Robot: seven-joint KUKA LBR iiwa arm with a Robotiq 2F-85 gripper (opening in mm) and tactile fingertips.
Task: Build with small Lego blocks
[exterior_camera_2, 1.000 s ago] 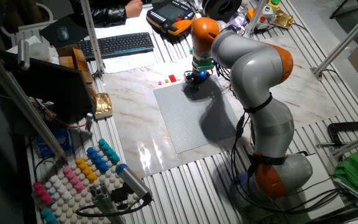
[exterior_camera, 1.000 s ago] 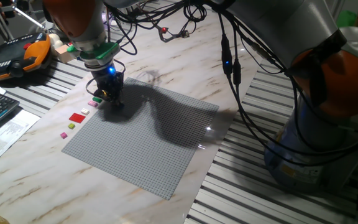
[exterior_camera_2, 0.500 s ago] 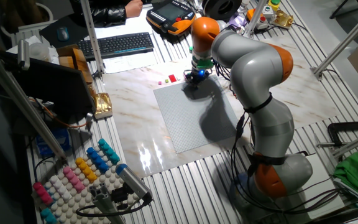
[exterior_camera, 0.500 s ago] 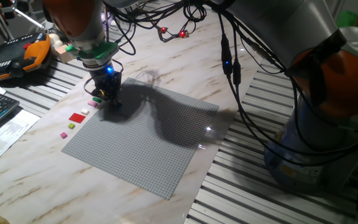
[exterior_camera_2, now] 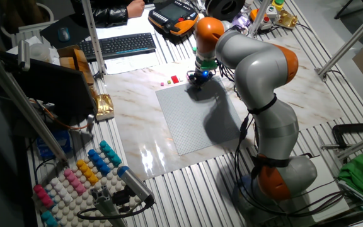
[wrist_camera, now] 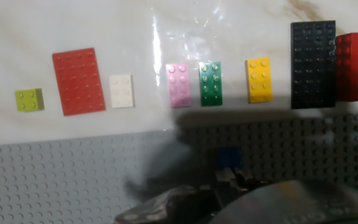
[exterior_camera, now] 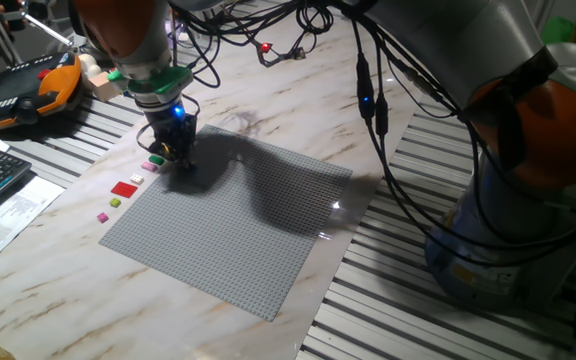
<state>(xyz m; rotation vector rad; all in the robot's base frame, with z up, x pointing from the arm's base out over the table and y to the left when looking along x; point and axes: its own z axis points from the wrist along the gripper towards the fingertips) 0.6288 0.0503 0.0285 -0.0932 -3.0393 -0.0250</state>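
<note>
Gripper (exterior_camera: 173,150) is sitting low over the grey baseplate (exterior_camera: 238,225) corner, fingers shut, right by a blue brick (wrist_camera: 230,157) on the studs. Other bricks are lying in a row on the bench (exterior_camera: 298,110) beside the plate: red plate (wrist_camera: 78,81), white (wrist_camera: 121,91), pink (wrist_camera: 178,84), green (wrist_camera: 210,83), yellow (wrist_camera: 258,79), black (wrist_camera: 313,63).

This is looking like a robotics lab. A keyboard (exterior_camera_2: 123,45) and an orange teach pendant (exterior_camera: 23,92) are lying on the counter (exterior_camera: 298,120), loose cables (exterior_camera: 268,35) are hanging above it, and metal frame posts (exterior_camera_2: 93,38) are standing around.
</note>
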